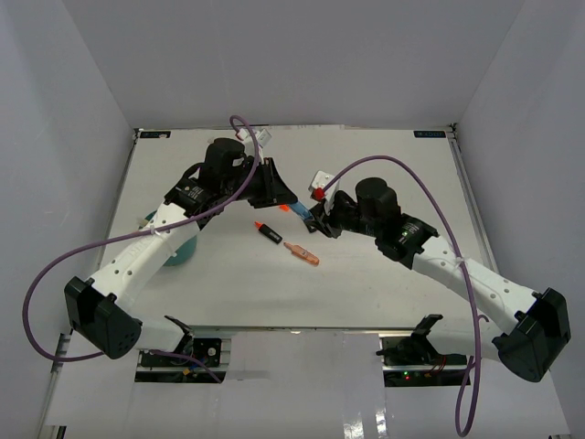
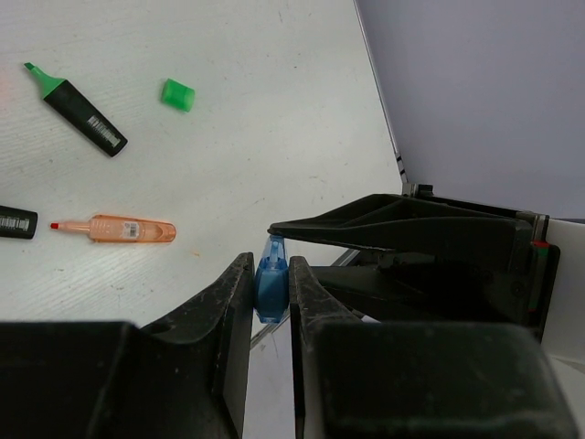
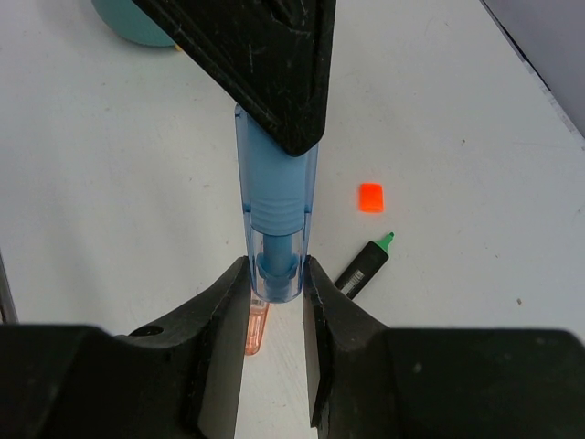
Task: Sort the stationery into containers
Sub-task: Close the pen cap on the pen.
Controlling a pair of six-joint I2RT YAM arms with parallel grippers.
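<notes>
1. Right gripper (image 3: pixel 274 283): jaws clamped on blue pen (image 3: pixel 274 192), held above the surface (image 3: pixel 110 183).
2. Left gripper (image 2: pixel 271 288): jaws pinch its other end.
3. Looks like a handover: release one side only, then carry to teal tub (image 3: pixel 132 18).

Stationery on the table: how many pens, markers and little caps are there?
Pens: 2 (blue pen, orange pen)
Markers: 2 (green-tipped marker, orange-tipped marker)
Loose caps: 2 (green cap, orange cap)
Total: 6
</notes>
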